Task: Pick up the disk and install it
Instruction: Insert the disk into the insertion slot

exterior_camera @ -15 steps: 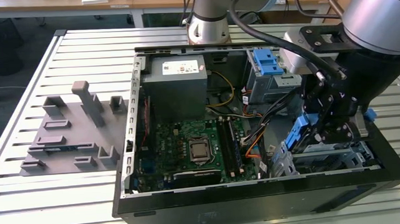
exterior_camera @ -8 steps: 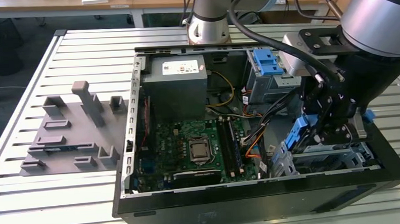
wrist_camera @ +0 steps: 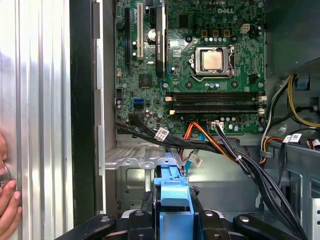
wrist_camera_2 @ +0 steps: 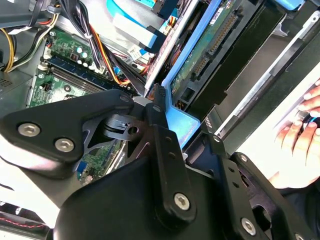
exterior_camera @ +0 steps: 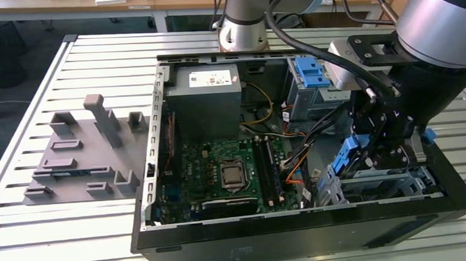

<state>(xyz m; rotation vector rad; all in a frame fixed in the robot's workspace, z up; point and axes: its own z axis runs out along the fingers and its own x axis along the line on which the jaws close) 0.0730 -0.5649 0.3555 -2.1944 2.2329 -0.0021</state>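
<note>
The disk hangs on edge over the front corner of the open computer case, at the exterior view's right, just above the metal drive cage. My gripper is part open around it. In the second wrist view the disk shows its green circuit side and connector, with a blue rail along the edge, and the gripper is around that blue end. In the first wrist view the disk's blue rail sits between the fingers of the gripper, above the cage's floor.
Inside the case lie the motherboard, a grey power supply box, a blue latch piece and cable bundles close to the cage. A grey fixture stands on the slatted table. A person's hand rests near the case.
</note>
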